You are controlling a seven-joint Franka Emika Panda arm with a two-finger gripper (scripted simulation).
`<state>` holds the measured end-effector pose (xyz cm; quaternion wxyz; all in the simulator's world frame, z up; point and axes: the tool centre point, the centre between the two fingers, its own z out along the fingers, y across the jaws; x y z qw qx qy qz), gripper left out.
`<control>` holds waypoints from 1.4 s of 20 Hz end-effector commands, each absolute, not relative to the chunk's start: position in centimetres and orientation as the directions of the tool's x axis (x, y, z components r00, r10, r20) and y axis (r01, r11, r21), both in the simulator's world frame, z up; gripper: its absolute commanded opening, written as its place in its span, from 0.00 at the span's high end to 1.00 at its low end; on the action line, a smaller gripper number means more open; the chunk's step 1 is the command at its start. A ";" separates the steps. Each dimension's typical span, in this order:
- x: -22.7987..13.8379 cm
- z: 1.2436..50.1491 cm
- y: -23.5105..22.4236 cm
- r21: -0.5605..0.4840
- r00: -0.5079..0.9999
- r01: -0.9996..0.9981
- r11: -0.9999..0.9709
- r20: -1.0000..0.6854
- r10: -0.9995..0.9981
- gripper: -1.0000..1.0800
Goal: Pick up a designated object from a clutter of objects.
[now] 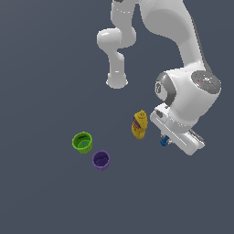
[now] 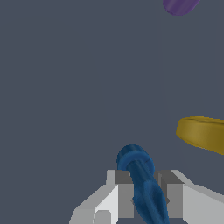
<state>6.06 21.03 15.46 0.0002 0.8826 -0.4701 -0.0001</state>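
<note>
The designated object [image 2: 136, 162] is a small dark-blue knobby piece with a rounded end. It sits between the two grey fingers [image 2: 125, 192] of my gripper [image 2: 146, 186], which press on both of its sides. In the exterior view the blue item [image 1: 163, 142] pokes out just under the white hand, at my gripper [image 1: 165, 139], to the exterior view's right of the yellow mustard bottle [image 1: 140, 124]. Whether the item rests on the floor or hangs above it, I cannot tell.
The mustard bottle [image 2: 203, 133] stands close beside my hand. A green cup [image 1: 82, 142] and a purple cup [image 1: 101, 160] stand together further to the exterior view's left. The purple cup's edge [image 2: 179, 6] shows in the wrist view. The arm's base [image 1: 117, 81] is behind.
</note>
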 end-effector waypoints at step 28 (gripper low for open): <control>-3.7 43.5 11.8 0.000 0.558 -0.830 -0.558 -0.001 -0.830 1.00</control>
